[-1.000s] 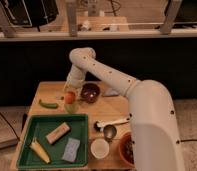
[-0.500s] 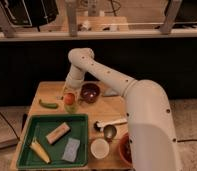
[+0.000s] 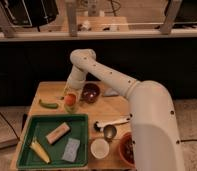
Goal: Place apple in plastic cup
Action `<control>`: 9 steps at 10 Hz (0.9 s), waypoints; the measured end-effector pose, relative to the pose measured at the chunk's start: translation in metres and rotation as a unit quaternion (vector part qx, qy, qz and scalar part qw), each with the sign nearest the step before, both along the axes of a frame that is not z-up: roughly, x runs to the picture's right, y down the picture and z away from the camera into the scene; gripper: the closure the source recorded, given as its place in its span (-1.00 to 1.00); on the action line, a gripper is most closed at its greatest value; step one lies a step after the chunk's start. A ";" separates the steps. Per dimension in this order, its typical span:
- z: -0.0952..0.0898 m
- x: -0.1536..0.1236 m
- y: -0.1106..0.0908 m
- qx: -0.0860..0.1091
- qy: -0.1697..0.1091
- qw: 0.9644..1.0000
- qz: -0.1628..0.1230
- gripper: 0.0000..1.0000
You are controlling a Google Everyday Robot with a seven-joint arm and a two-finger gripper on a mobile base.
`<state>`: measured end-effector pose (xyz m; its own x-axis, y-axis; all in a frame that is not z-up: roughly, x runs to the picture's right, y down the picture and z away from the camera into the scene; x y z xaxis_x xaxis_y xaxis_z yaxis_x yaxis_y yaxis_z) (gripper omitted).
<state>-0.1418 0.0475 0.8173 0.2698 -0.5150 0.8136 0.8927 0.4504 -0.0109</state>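
One white cup point(image 3: 99, 148) and a green tray point(image 3: 80, 120) sit nearest, clear of the work. Farther back, the apple point(image 3: 70, 99) rests at the mouth of the plastic cup point(image 3: 70, 107), with the gripper point(image 3: 71, 92) directly above it; whether it is clamped, I cannot tell. Lift straight up, I judge, so the light cup stays upright beside the dark brown bowl point(image 3: 90, 93).

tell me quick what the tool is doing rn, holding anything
Tool: left of centre over the table, right above the apple, which sits at the plastic cup. Whether it grips the apple cannot be told.
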 end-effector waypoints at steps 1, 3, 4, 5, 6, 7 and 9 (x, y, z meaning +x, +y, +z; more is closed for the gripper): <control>-0.001 0.000 -0.001 0.001 -0.002 1.000 0.001 -0.60; -0.001 0.000 -0.001 0.002 -0.005 1.000 0.001 -0.60; -0.001 0.000 -0.001 0.002 -0.005 1.000 0.001 -0.60; 0.000 0.000 0.000 0.001 -0.006 1.000 0.001 -0.60; 0.000 0.000 0.000 0.001 -0.007 1.000 0.002 -0.60; 0.001 0.000 -0.001 0.002 -0.008 1.000 0.004 -0.60; -0.003 0.003 -0.015 0.013 -0.014 1.000 0.012 -0.60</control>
